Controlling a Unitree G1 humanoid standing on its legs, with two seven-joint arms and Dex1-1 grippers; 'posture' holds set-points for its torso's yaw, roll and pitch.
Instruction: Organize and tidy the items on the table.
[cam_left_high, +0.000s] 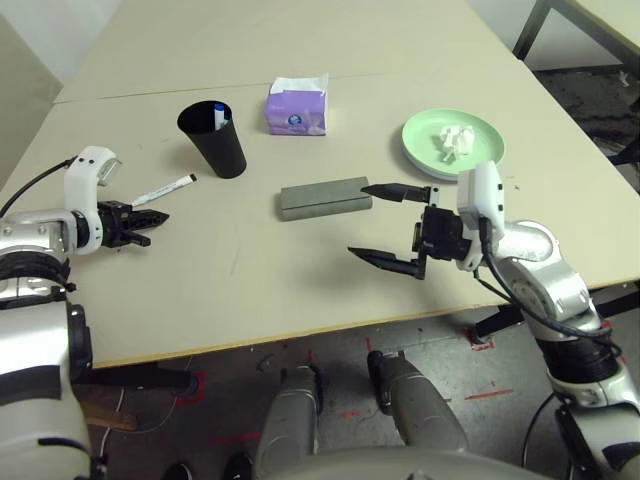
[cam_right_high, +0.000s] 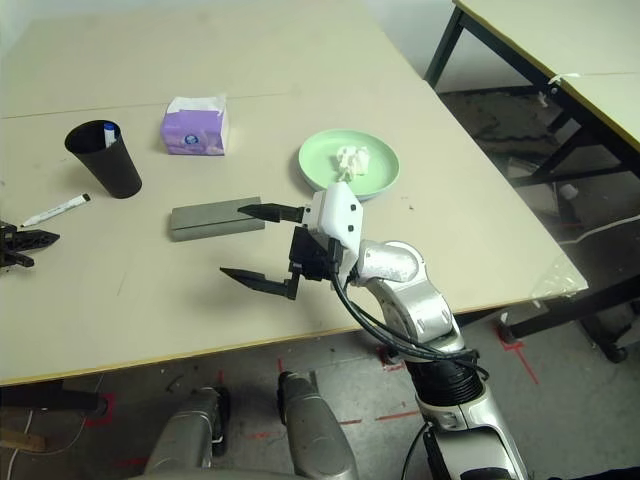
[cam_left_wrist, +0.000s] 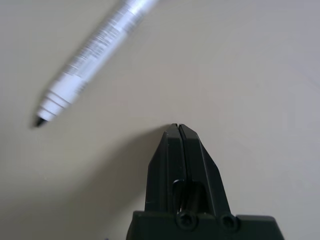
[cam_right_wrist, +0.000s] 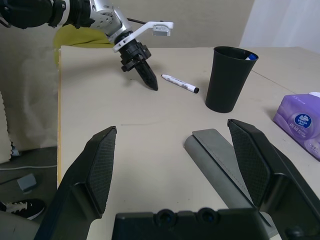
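Left eye view: holding the left gripper (cam_left_wrist: 178, 125) clenched just beside the white marker (cam_left_high: 165, 190), apart from its barrel, and spreading the right gripper (cam_left_high: 357, 219) wide with nothing grasped, near the grey glasses case (cam_left_high: 325, 198). Seeing the green plate (cam_left_high: 478, 135) with crumpled tissue (cam_left_high: 456, 141) beyond the right gripper, and the black cup (cam_left_high: 218, 150) standing between marker and purple tissue box (cam_left_high: 297, 112).

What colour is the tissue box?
The tissue box is purple with a blue logo, clearest in the right wrist view.
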